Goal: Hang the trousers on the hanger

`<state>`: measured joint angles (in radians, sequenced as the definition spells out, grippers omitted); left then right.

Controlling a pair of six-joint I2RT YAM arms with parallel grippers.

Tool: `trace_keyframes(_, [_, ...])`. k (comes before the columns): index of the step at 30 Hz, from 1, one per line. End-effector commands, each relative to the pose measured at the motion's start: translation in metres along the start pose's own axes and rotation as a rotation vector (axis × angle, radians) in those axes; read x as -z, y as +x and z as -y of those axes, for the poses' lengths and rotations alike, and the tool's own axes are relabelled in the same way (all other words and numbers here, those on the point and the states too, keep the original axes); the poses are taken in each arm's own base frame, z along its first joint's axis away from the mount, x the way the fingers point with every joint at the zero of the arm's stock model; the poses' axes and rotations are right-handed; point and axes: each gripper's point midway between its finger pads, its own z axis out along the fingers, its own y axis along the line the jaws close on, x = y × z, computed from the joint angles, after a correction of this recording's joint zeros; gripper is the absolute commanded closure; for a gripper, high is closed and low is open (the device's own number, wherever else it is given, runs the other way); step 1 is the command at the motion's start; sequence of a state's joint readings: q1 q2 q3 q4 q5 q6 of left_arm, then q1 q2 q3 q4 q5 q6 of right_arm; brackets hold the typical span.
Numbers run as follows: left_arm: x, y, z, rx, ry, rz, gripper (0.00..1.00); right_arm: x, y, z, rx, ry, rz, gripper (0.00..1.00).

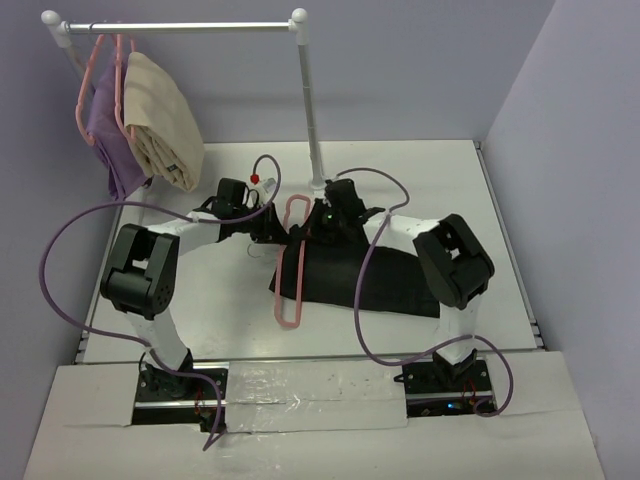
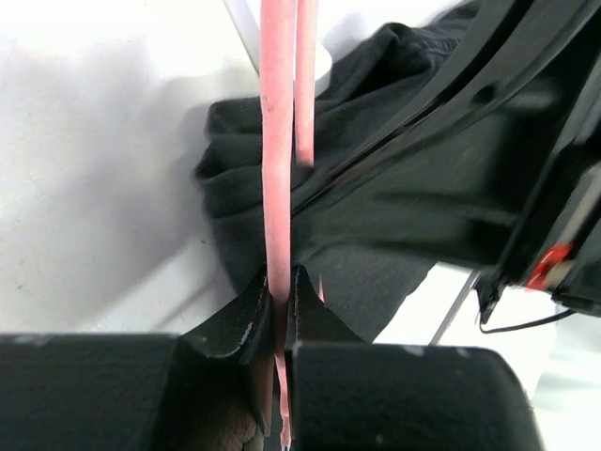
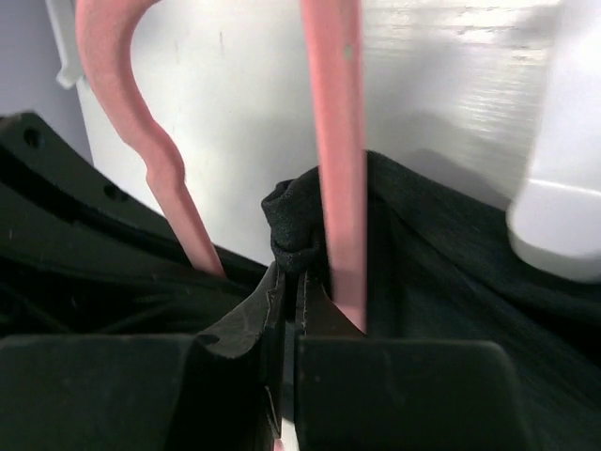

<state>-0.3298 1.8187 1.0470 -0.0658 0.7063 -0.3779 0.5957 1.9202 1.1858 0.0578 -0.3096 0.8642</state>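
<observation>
Progress: early | trousers (image 1: 390,280) flat on table (image 1: 200,310), not draped | hanger (image 2: 277,141) lies across them | left gripper (image 2: 280,282) clamps hanger bar | right gripper (image 3: 293,282) pinches trousers edge | threading, hanging left

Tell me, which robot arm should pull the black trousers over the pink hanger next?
Probably the right. The right jaws are shut on a bunch of the trousers beside the hanger bar; the left jaws pinch the hanger itself, so that arm is busy steadying it.
</observation>
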Motion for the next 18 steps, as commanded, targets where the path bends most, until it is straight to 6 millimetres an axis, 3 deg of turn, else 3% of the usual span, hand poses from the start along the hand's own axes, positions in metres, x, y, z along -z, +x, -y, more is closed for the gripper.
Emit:
trace_keyframes(1, [0.012, -0.009, -0.023, -0.112, -0.133, 0.030, 1.00, 0.041, -0.036, -0.019, 0.129, -0.110, 0.073, 1.00])
trace_keyframes(7, [0.013, -0.014, -0.019, -0.121, -0.129, 0.028, 1.00, 0.043, -0.040, -0.011, 0.175, -0.088, 0.057, 1.00])
trace_keyframes(10, [0.013, -0.019, -0.027, -0.128, -0.178, 0.052, 1.00, 0.043, -0.036, -0.020, 0.190, -0.141, 0.046, 1.00])
trace_keyframes(13, [0.013, -0.025, -0.038, -0.137, -0.235, 0.060, 1.00, 0.054, -0.034, -0.041, 0.236, -0.211, 0.047, 1.00])
trace_keyframes(18, [0.008, -0.032, -0.055, -0.151, -0.309, 0.043, 1.00, 0.093, -0.035, -0.107, 0.329, -0.355, 0.067, 1.00])
